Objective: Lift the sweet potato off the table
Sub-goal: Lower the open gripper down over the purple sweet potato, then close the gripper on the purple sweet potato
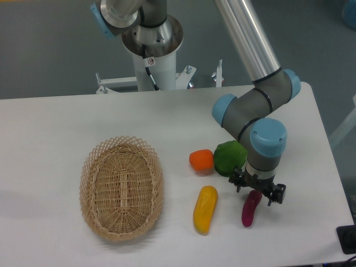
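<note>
Sweet potato point(250, 208) lies on the white surface point(55, 128) near the front right edge, slim and purple, its upper end tucked under the gripper point(257, 192). The fingers straddle that end, spread apart, not gripping it. Just left lies a yellow vegetable point(204, 209); behind sit an orange piece point(201, 161) and a green one point(228, 157). A wicker basket point(121, 188) stands well apart, left.

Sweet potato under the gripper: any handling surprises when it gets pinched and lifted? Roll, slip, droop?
The sweet potato looks slim and rounded, so it may roll or pivot if the fingers close off-centre. Its skin looks smooth and slightly glossy, so some slip is possible. The gripper sits over its upper end, so the lower end would probably swing down on lifting.
</note>
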